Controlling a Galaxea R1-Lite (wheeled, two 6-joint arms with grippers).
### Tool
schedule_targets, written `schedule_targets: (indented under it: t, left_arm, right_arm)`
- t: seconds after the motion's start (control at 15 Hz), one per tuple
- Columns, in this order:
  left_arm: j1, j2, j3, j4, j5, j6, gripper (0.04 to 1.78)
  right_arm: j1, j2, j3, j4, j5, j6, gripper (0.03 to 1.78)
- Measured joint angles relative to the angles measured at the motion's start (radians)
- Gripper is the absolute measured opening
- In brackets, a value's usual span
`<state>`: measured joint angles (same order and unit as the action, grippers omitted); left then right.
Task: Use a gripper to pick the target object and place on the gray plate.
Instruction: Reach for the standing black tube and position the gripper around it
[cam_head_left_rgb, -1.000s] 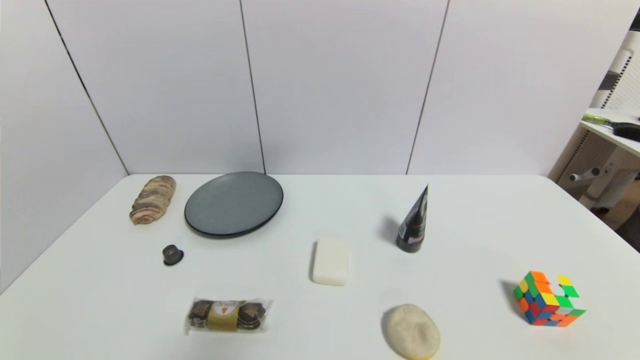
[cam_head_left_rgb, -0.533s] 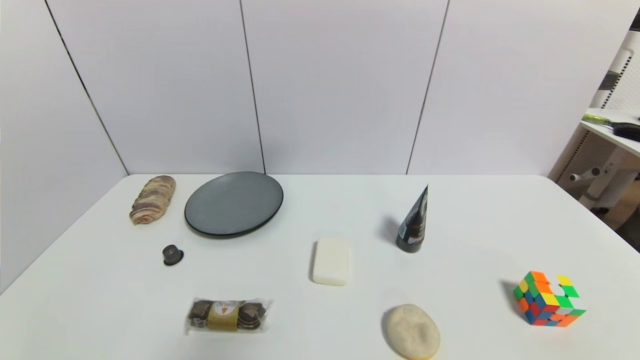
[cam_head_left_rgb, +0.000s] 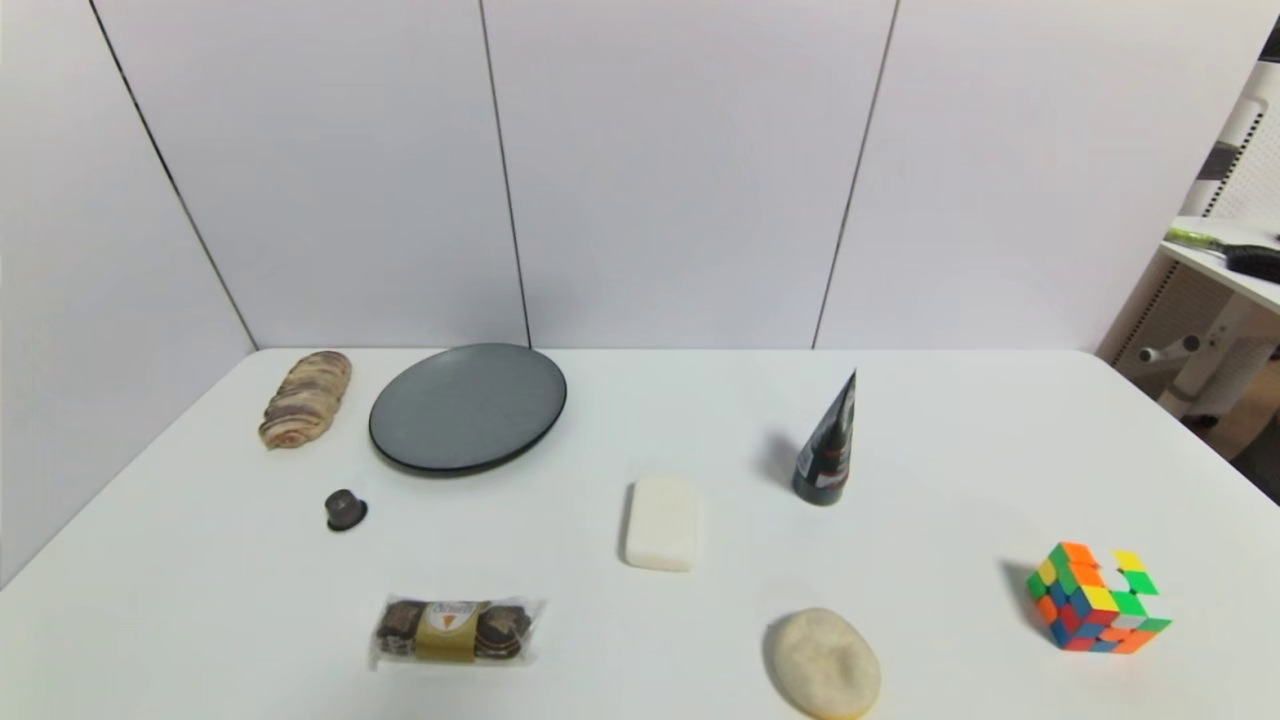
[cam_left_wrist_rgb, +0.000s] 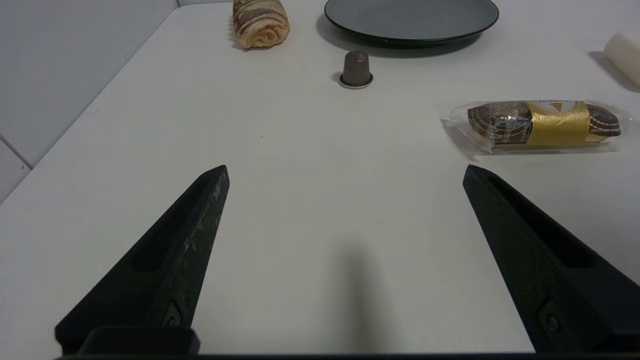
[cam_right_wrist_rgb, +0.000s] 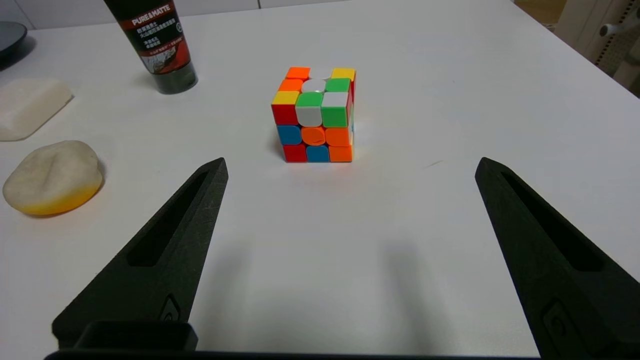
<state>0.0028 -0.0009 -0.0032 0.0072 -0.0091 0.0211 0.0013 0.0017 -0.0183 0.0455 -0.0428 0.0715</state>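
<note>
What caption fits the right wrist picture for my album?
Open right pincer low over the table, facing a colorful puzzle cube, with the black tube standing behind.

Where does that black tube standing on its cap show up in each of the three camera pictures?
Head view: the black tube stands upright right of centre, beyond the white bar.
Left wrist view: not in it.
Right wrist view: only its lower part shows, at the upper left edge.
Shared landmark: the colourful cube, also centred in the right wrist view.
</note>
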Motion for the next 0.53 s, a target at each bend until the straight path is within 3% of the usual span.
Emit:
schedule_targets:
  t: [0.53]
  left_arm:
    - [0.001,0.033,0.001,-0.008,0.006,-0.007,1.69]
  right_arm:
    - [0.0,0.0,0.0,0.0,0.0,0.0,1.71]
